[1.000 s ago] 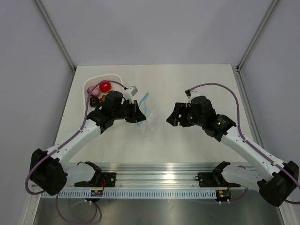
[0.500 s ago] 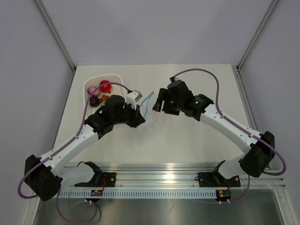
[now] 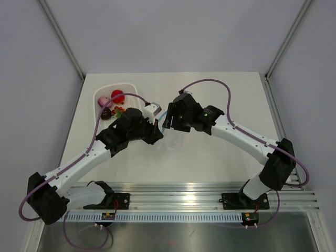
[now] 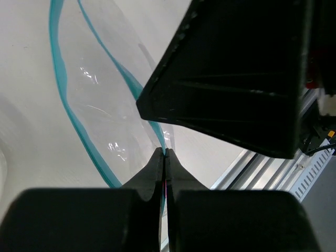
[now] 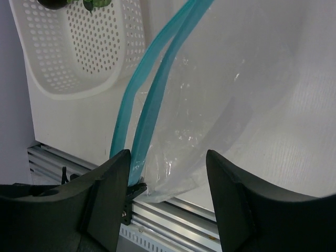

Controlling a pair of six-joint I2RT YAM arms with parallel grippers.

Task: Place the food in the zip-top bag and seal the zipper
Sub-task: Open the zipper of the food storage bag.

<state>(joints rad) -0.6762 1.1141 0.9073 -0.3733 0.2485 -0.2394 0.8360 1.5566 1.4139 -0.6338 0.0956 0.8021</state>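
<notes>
Left gripper [image 4: 165, 157] clamped on one lip of the zip-top bag [image 5: 220, 94] at the zipper [image 5: 157, 68], near mid-table; the right gripper [image 5: 167, 173], jaws spread, hangs just beside it, the teal strip running lengthwise between its fingers and away towards the back of the table; the right arm looks placed to take the opposite lip and draw the mouth open; the food [image 3: 117, 96] lies in the basket, nearer the left arm; the bag's slack body sags to the pale table [image 3: 220, 89], grey walls [image 3: 168, 31] around.
</notes>
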